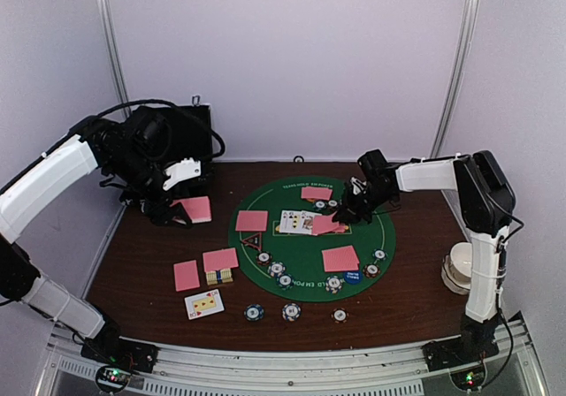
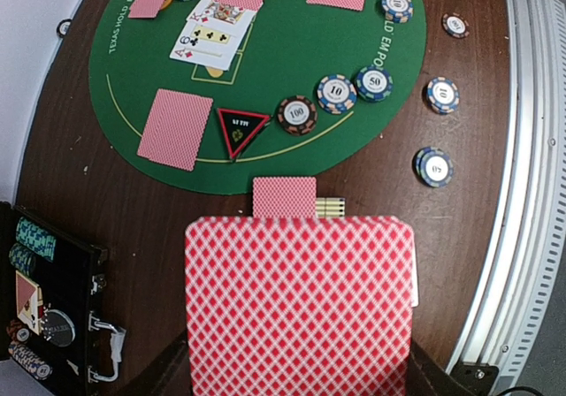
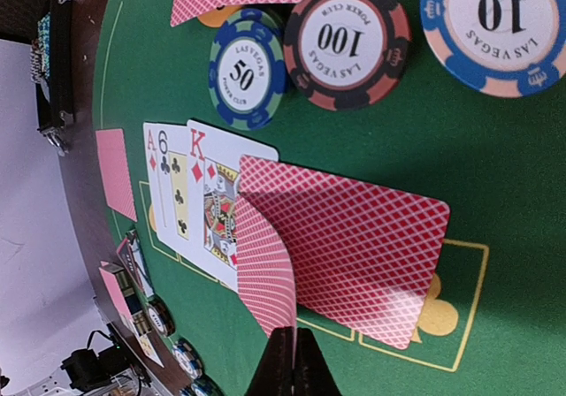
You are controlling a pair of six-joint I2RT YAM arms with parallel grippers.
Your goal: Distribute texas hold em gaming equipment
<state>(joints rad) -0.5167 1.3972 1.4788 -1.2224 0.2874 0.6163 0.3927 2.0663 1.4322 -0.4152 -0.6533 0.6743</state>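
Chips before mat (cards on it).

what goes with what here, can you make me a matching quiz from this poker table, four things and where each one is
Things:
1. triangle marker
2. curled card
3. ace, six and king
4. white cup

Places:
a. face up on the green mat
b. on the wood table, off the mat, at the right side
c. pinched in the right gripper
d. near the mat's edge, beside a 100 chip

Pairs: 1-d, 2-c, 3-a, 4-b
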